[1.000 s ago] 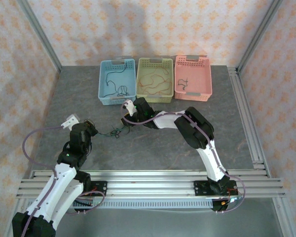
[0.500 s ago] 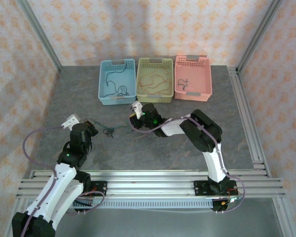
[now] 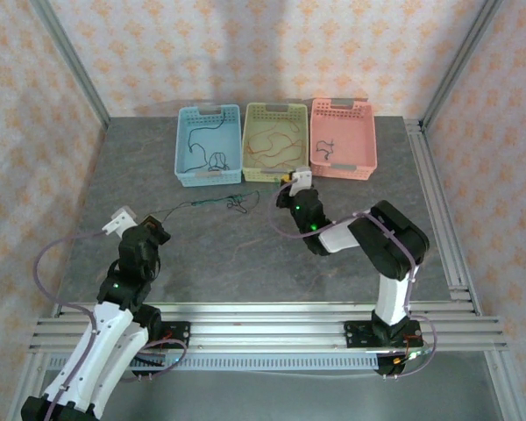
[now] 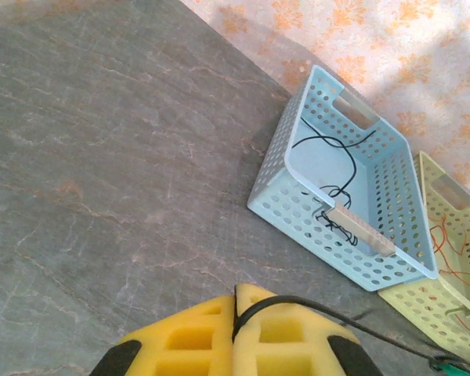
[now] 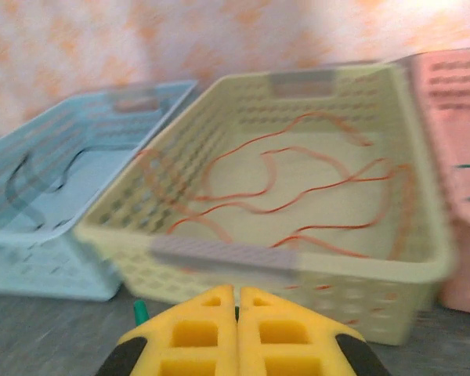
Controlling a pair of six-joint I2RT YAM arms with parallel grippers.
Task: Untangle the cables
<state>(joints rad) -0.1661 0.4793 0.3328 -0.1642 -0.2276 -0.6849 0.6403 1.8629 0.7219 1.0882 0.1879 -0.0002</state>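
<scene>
While tight on black cable [image 4: 283, 298], left end effector [image 4: 235, 325]; right end effector [image 5: 236, 305] closed, hold unclear.

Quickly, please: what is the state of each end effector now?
Left end effector: closed on a cable.
Right end effector: closed, contents unclear.

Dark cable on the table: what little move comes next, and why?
Probably the right gripper, shut beside the green basket, should stay shut and pull at the knot; the left gripper pinches the dark cable, so a second hold could pull it loose.
</scene>
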